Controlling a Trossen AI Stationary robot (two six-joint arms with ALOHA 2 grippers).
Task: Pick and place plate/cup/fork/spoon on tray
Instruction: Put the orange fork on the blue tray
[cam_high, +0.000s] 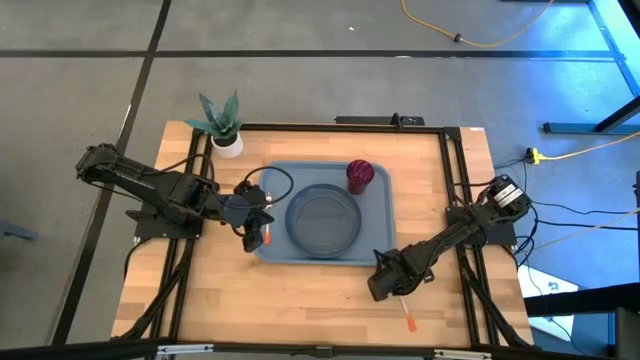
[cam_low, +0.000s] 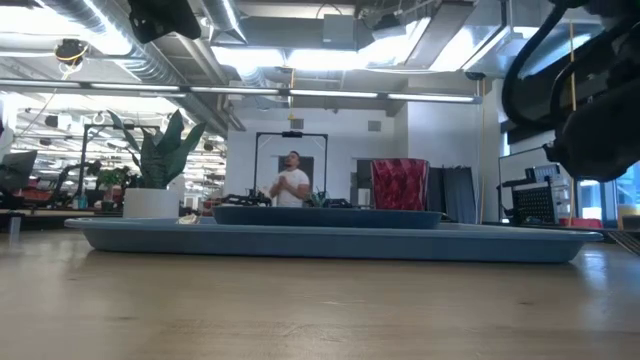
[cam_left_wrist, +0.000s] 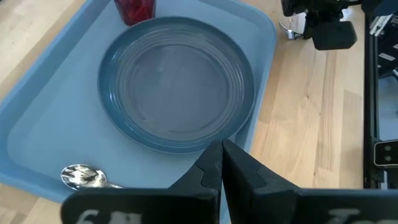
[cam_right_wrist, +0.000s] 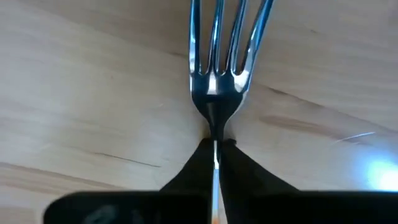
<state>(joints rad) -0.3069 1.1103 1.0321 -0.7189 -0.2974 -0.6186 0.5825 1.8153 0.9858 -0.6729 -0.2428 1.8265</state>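
Observation:
The tray (cam_high: 270, 195) lies mid-table. The plate (cam_high: 323, 220) rests flat in it, and the cup (cam_high: 360, 175) stands upright at its far right corner. The spoon (cam_left_wrist: 81, 176) lies on the tray's left edge, and its orange handle (cam_high: 268, 237) shows beside my left gripper. My left gripper (cam_left_wrist: 222, 163) is shut and empty, over the tray's left part. My right gripper (cam_right_wrist: 215, 146) is shut on the fork (cam_right_wrist: 217, 56), off the tray's near right corner. The fork's orange handle (cam_high: 410, 318) points toward the table's near edge. My right gripper pinches the fork's thin neck (cam_right_wrist: 214, 124), just behind the tines, between its two fingertips. The fingers come from above, slanting down. The tines point away past the fingertips, close over the wood. I cannot tell whether the fork is lifted off the table.
A white pot with a green plant (cam_high: 226, 140) stands at the far left, beyond the tray. A black frame rail (cam_high: 450, 170) runs along the table's sides. Bare wood (cam_high: 300, 300) lies in front of the tray. A person (cam_low: 292, 185) stands far off in the room.

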